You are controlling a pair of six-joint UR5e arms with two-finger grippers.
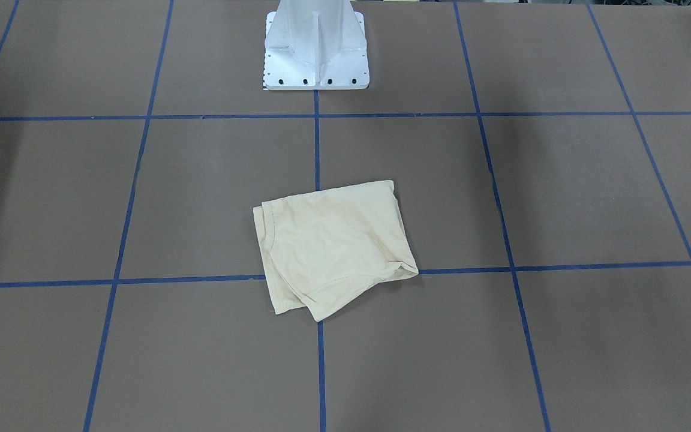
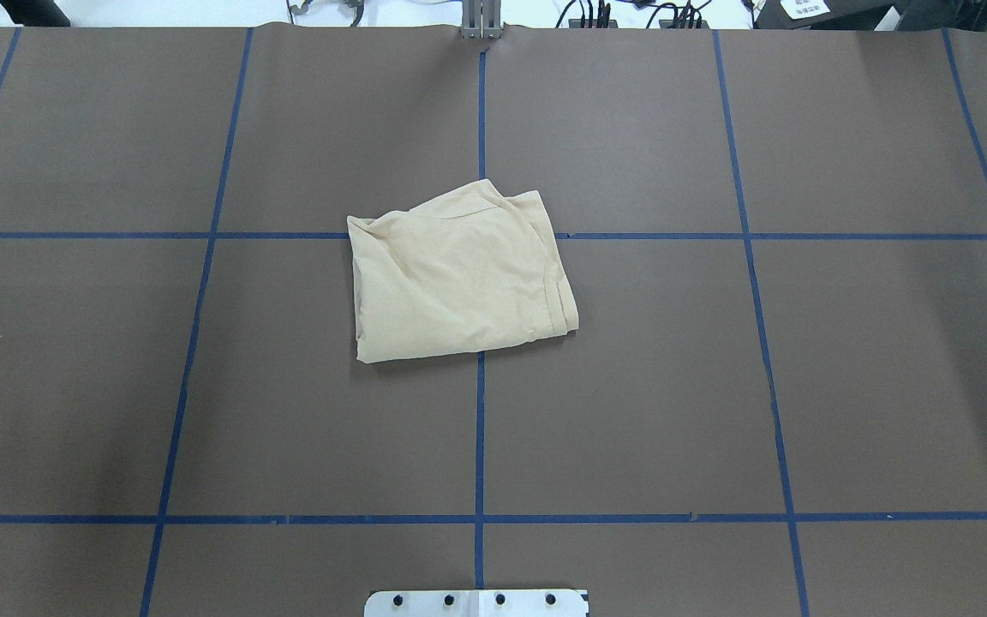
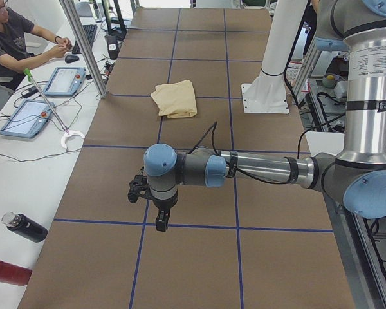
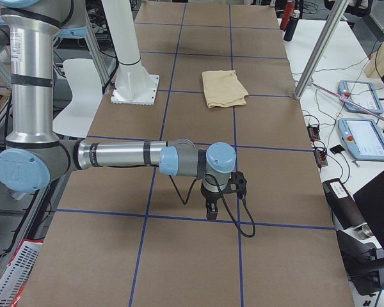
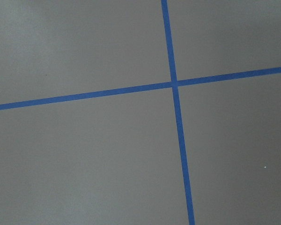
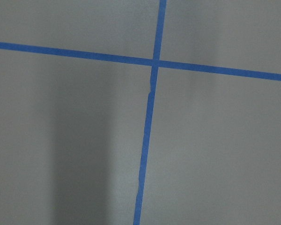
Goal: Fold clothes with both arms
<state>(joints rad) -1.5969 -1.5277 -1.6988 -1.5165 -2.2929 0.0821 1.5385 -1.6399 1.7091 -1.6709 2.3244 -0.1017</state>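
Well apart from left claw (image 3: 161, 223) and right claw (image 4: 211, 210), held by neither: folded T-shirt (image 2: 459, 274).

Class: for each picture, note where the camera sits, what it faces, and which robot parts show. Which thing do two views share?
Front-facing: across the table, facing robot; shows pedestal base, shirt.
Overhead: behind robot, looking down; base edge only.
Exterior left: table's end; left arm, left gripper near.
Exterior right: opposite end; right arm, right gripper near.
Left wrist: down on tape cross; no body.
Right wrist: likewise.
Shared: shirt, in all four exterior views.
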